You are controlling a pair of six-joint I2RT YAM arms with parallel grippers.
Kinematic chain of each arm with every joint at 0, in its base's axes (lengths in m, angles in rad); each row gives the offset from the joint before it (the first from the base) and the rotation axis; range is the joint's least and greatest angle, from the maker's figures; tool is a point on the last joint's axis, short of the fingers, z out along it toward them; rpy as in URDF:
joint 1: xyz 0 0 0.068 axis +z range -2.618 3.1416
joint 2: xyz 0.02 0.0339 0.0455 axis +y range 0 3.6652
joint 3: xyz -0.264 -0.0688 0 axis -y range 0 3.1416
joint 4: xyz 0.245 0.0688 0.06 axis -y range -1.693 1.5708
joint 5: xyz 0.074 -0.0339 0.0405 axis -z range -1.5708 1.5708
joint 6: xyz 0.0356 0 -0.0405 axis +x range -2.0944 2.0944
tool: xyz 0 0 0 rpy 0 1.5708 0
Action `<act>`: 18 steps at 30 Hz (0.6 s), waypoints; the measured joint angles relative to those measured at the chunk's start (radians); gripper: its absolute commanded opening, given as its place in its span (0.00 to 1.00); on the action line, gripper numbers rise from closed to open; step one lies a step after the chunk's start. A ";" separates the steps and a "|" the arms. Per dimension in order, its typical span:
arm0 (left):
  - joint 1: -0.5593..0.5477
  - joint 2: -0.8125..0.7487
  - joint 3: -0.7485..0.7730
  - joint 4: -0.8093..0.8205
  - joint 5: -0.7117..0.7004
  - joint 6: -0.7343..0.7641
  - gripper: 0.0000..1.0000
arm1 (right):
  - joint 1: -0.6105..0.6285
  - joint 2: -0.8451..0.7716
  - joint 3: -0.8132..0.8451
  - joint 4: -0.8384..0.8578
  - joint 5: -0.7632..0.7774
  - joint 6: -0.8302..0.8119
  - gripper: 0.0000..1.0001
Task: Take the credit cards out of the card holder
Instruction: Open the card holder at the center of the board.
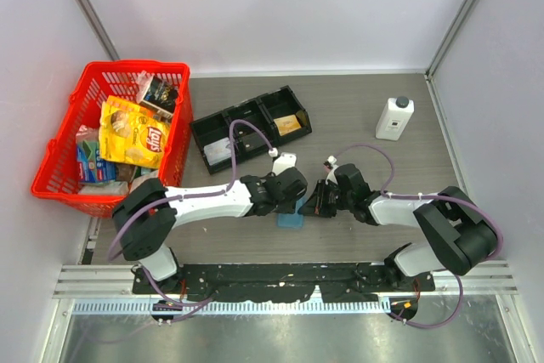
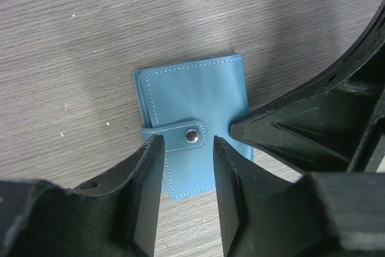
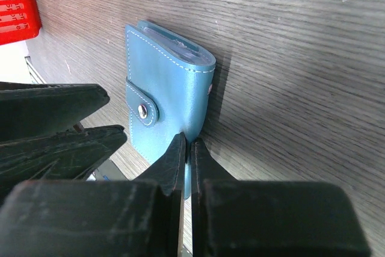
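Grey table (image 1: 357,125), blue card holder (image 2: 192,97) snapped shut.
Left gripper (image 2: 186,141) spread above its strap (image 2: 171,132), right gripper (image 3: 187,142) pressed together at its edge; red basket (image 1: 136,65) holding snack bags (image 1: 132,132).

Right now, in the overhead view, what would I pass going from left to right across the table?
Red basket → blue card holder → white bottle.
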 measured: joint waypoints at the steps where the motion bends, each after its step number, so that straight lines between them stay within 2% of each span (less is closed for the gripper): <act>1: -0.001 0.009 0.005 0.000 0.001 0.001 0.40 | 0.000 0.000 0.000 0.001 0.000 0.000 0.01; 8: -0.021 0.095 0.069 -0.026 0.012 0.035 0.34 | 0.000 0.000 -0.001 0.003 0.000 0.000 0.01; 18: -0.049 0.182 0.169 -0.130 -0.023 0.079 0.34 | 0.000 0.000 -0.007 0.015 0.001 0.002 0.01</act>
